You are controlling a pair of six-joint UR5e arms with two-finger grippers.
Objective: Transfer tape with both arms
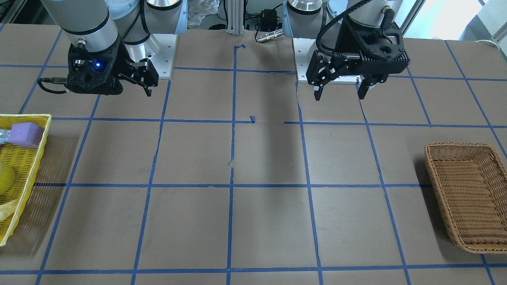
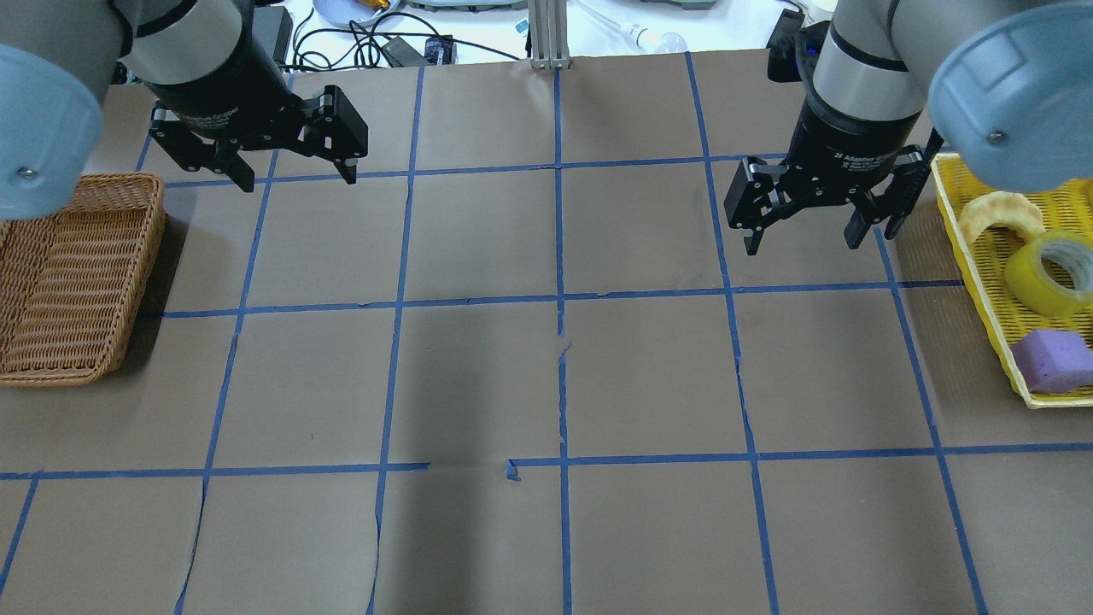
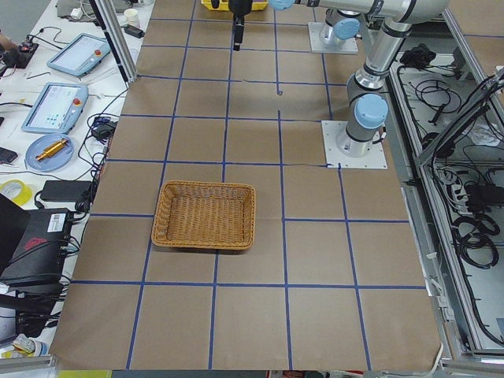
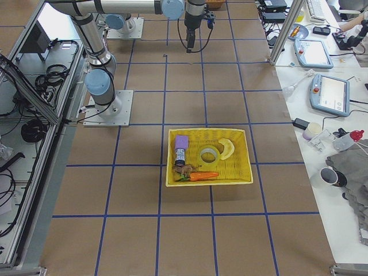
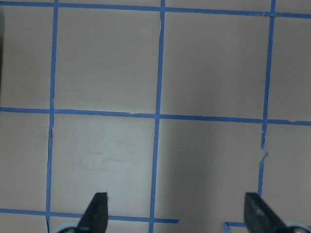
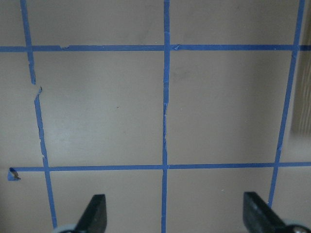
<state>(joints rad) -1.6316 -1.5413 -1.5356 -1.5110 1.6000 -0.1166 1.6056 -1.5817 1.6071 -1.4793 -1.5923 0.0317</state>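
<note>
Right claw: the black two-finger right claw (image 2: 803,241) hangs above the brown-paper tabletop (image 2: 478,376) with its fingers spread wide, holding nothing.
Way to the tape: the ring-shaped roll of translucent yellow tape (image 2: 1050,272), white at its core, lies off to that claw's outer right and lower down, inside the shallow yellow woven basket (image 2: 984,286).
Tape's lie: near flat on the basket floor with its hole facing mostly up, so the ring's axis looks roughly vertical.
In the way: the basket's inner wall stands between claw and roll. A pale curved piece (image 2: 995,213) sits just beside the roll on one side, and a purple foam block (image 2: 1055,360) sits near it on the other.
Nearer arm: the right one, so the first pick likely falls to it.
Left claw: the black two-finger left claw (image 2: 299,179) is likewise spread wide and empty, well apart from the roll.
Farthest: a brown wicker basket (image 2: 68,273) at the tabletop's left end, probably the drop place.
</note>
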